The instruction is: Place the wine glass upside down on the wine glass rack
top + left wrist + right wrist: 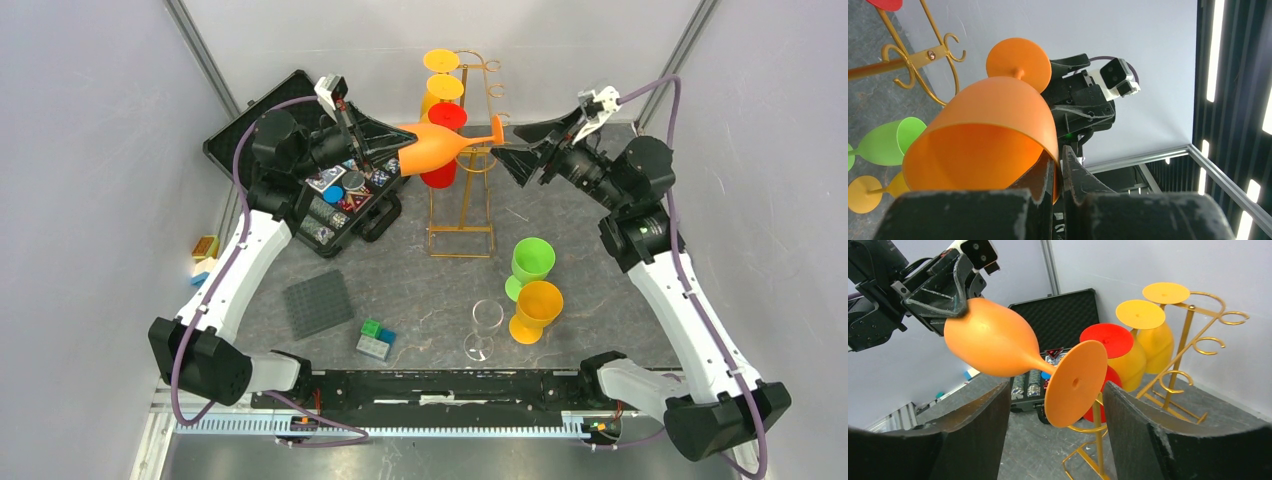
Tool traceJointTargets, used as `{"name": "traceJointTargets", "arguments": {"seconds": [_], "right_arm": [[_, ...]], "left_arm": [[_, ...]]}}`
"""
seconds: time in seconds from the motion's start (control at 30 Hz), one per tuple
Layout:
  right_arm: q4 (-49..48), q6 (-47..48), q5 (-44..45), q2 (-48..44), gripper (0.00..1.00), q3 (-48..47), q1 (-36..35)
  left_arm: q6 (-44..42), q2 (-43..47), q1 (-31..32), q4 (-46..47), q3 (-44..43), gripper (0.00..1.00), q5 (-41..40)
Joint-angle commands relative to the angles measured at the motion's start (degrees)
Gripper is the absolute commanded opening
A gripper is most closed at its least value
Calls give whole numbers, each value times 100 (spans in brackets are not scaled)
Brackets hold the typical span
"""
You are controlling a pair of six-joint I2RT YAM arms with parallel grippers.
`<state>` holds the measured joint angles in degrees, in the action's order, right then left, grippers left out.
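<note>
An orange wine glass [435, 148] lies on its side in the air, its foot pointing right. My left gripper [395, 150] is shut on the rim of its bowl [983, 130], one finger inside and one outside [1062, 150]. The gold wire rack [432, 215] stands just behind and below the glass. Two yellow glasses [445, 90] and a red one [445, 120] hang upside down on it. My right gripper [505, 160] is open and empty. The orange foot [1075, 382] sits in front of the gap between its fingers [1057, 387], touching neither.
A green glass [530, 262], an orange-yellow glass [535, 308] and a clear glass [485, 325] stand at the front right. An open black case [320, 170] with chips lies at the back left. A grey baseplate [318, 303] and small blocks [377, 340] lie at the front.
</note>
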<state>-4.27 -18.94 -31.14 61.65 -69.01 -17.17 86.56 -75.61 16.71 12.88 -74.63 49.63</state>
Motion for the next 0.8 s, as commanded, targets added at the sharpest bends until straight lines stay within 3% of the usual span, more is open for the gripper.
{"name": "traceJointTargets", "arguments": {"seconds": [0.0,0.27,0.5,0.77], "right_arm": [[-270,-44,-158,122,69,-122,-175],[-207,84,-64,252,37,-167,-296],[-102,286,231,218,0,-292,-291],[111,743,944,-60,0,-319,-296]], "left_arm": [[256,47,-41,399,-230,2,39],[256,43,-37,423,-186,3,74],[242,47,-41,425,-179,17,91],[185,78,-62,425,-149,46,137]]}}
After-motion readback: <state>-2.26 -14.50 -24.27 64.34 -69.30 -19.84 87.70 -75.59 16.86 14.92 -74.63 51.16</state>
